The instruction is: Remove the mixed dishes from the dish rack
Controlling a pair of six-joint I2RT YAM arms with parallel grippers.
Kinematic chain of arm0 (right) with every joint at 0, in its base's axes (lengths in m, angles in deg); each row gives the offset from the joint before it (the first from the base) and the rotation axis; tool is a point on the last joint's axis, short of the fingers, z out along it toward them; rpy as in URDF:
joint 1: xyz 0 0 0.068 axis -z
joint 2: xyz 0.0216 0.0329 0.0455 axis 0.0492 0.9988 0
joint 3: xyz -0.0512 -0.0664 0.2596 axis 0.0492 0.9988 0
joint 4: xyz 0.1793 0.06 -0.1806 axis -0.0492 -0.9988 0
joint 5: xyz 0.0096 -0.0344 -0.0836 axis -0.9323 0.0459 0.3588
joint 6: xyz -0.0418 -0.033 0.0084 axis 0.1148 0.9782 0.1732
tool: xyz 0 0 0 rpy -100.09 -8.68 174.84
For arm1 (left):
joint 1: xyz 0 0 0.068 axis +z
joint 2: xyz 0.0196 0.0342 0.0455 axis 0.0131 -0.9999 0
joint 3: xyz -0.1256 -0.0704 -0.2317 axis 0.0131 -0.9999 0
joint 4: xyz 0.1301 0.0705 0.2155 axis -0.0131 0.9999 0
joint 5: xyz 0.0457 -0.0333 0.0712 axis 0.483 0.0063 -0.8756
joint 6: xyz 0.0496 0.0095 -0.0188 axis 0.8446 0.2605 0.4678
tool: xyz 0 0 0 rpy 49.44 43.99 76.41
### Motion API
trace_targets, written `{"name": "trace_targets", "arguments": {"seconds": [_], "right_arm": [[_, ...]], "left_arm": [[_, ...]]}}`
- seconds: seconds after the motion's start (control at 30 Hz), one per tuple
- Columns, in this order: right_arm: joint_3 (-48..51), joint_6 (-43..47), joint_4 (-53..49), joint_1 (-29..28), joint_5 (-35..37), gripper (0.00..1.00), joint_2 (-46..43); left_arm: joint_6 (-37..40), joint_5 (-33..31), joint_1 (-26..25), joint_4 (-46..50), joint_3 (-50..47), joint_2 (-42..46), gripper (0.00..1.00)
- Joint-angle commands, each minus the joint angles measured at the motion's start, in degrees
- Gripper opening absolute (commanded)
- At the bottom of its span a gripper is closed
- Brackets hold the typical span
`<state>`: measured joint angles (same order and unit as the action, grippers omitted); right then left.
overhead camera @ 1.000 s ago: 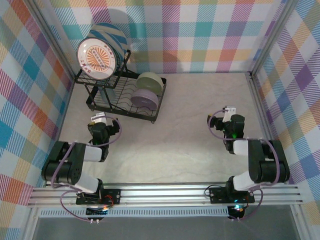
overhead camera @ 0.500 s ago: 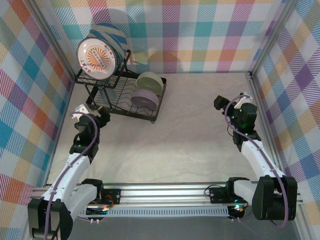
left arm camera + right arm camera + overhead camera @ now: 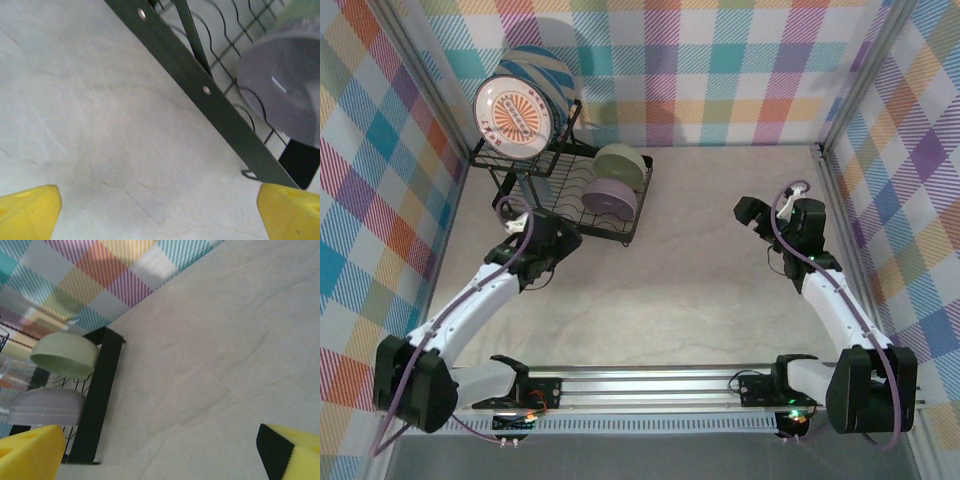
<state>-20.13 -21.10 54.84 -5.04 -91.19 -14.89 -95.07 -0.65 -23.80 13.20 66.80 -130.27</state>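
you have one dish rack [image 3: 638,200] in front of you, and it carries five dishes. that makes two plates, the blue-and-white striped plate [image 3: 552,70] and the white sunburst plate [image 3: 515,118], two bowls, the pale green bowl [image 3: 620,162] and the lavender bowl [image 3: 608,195], and one clear tumbler [image 3: 14,374]. you also have two arms and so two grippers, the left gripper [image 3: 563,237] and the right gripper [image 3: 745,212], each showing two yellow fingertips [image 3: 27,212] in its own wrist view.

Black-white arms [image 3: 470,310], purple cables [image 3: 777,228], yellow fingertips [image 3: 30,210]
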Motion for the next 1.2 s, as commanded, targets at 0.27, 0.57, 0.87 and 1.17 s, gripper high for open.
{"name": "trace_targets", "arguments": {"seconds": [0.27, 0.57, 0.87, 1.17], "right_arm": [[1.5, 1.3, -4.3, -2.7, -4.4, 0.99, -4.8], [4.3, 3.0, -5.2, -3.6, -5.9, 0.99, -9.4], [5.8, 3.9, -5.6, -3.8, -7.1, 0.99, -11.6], [5.8, 4.2, -7.1, -3.8, -7.6, 0.99, -13.5]], "left_arm": [[-21.2, -1.5, -4.5, 0.8, 12.4, -18.0, 0.74], [-22.6, -1.3, -5.0, -2.8, 20.6, -28.9, 0.7], [-25.2, -0.6, -5.0, 0.0, 26.5, -35.1, 0.64], [-28.3, 2.4, -5.0, 2.2, 30.3, -40.4, 0.42]]}}
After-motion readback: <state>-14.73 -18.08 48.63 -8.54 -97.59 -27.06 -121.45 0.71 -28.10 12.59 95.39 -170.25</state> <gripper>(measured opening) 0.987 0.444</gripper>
